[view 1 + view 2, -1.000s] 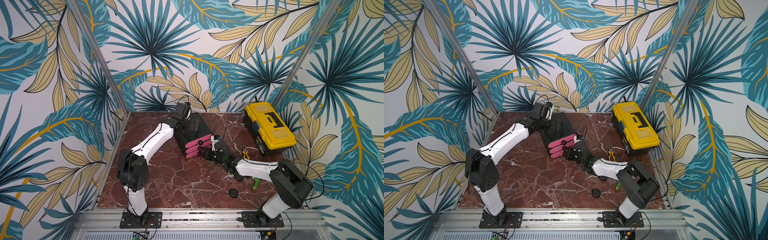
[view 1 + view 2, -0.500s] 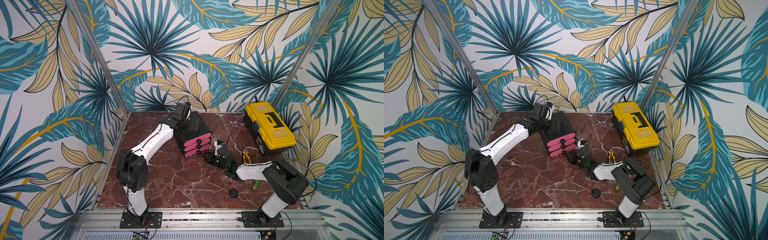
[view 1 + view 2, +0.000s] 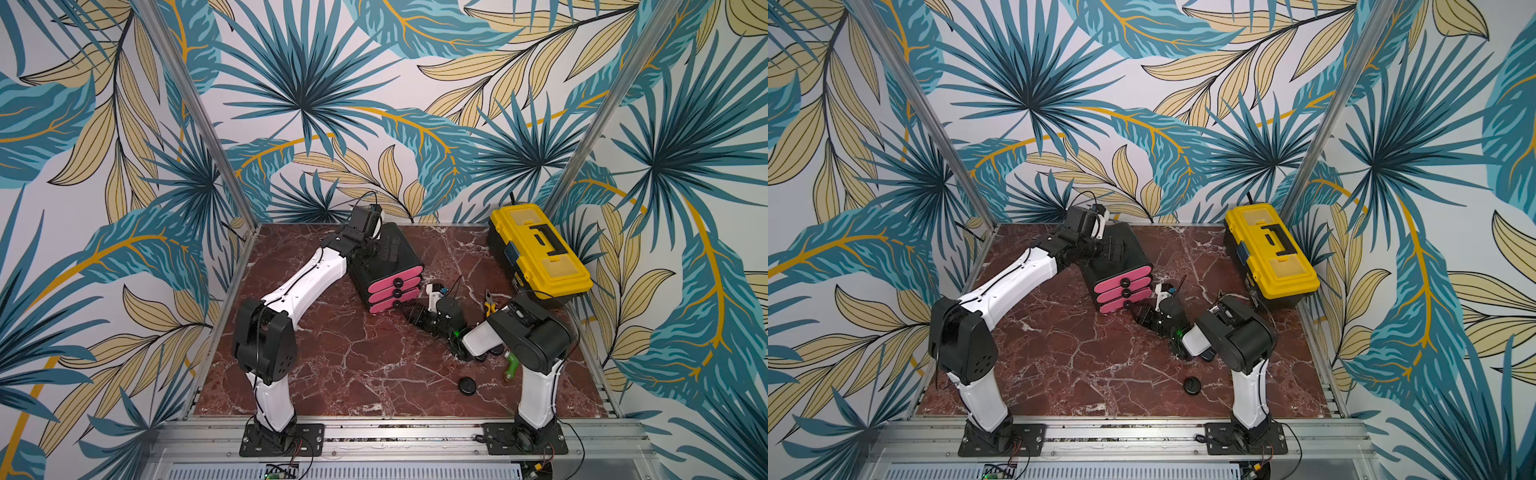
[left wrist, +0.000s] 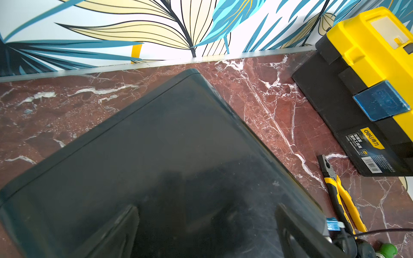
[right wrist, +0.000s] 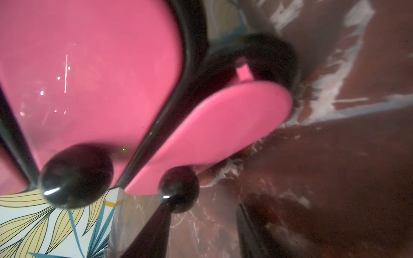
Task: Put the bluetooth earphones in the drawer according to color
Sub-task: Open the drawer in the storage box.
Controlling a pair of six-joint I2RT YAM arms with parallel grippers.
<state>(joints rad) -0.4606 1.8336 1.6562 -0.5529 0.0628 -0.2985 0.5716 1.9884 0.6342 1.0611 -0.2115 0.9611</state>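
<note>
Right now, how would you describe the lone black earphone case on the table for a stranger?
Find the yellow toolbox at the back right; come forward past the right arm. Near the front edge of the table lies the black earphone case. Unlike the green-handled tool nearby, it is a round puck.

Two black knobs (image 5: 76, 176) — pink drawer fronts (image 5: 89, 78)

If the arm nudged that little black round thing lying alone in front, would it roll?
It would probably slide: the black case lies flat on the polished marble table. Its smooth, rounded shape might slip from a pinch. Being small, it is likely light.
</note>
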